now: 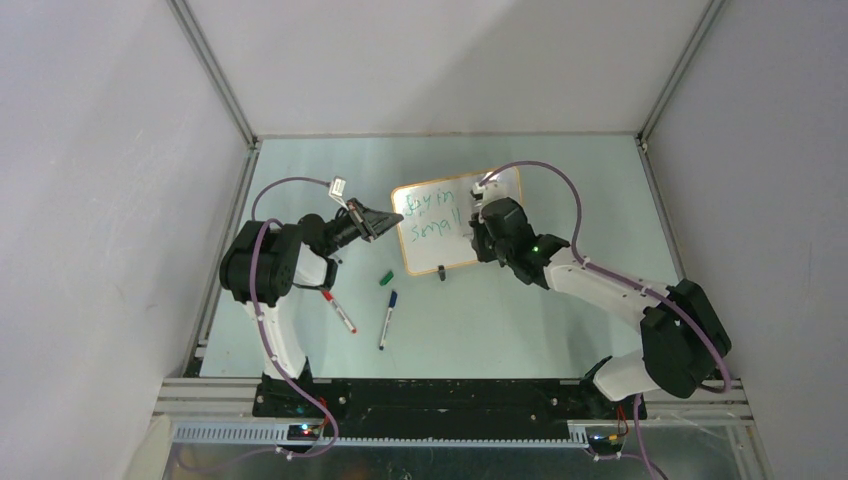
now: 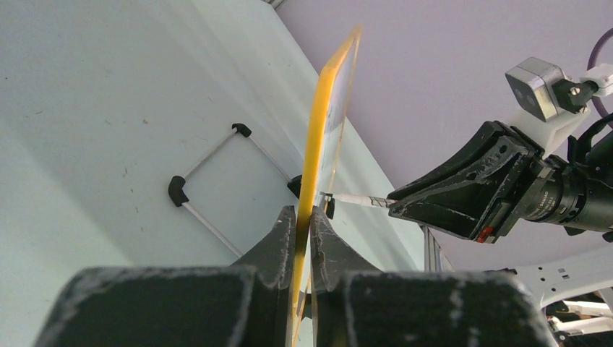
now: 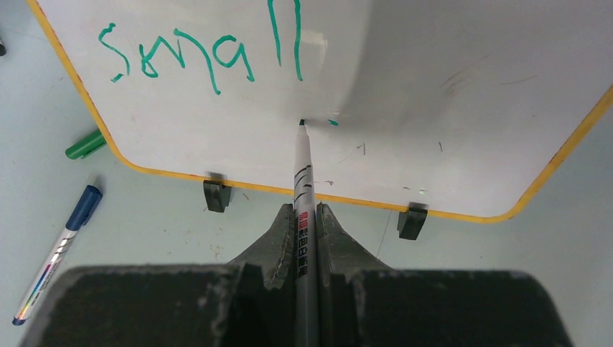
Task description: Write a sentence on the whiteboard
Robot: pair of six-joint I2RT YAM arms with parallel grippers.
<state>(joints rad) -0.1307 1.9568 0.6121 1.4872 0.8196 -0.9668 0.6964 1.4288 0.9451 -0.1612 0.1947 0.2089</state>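
Observation:
The whiteboard (image 1: 436,250), white with an orange-yellow frame, stands tilted on two black clip feet (image 3: 215,195). My left gripper (image 1: 384,224) is shut on its left edge; the left wrist view shows the yellow frame (image 2: 319,137) pinched between my left gripper's (image 2: 303,218) jaws. Green writing reads "Joy in" above "small" (image 3: 181,61). My right gripper (image 3: 309,214) is shut on a thin marker (image 3: 302,170), whose tip touches the board just below the last letters, beside a small green dot. From above, the right gripper (image 1: 480,218) covers the board's right part.
A green cap (image 1: 385,278), a blue-capped marker (image 1: 387,318) and a red-capped marker (image 1: 340,312) lie on the table in front of the board. A wire stand (image 2: 209,181) shows behind the board. Grey walls close in the table on three sides.

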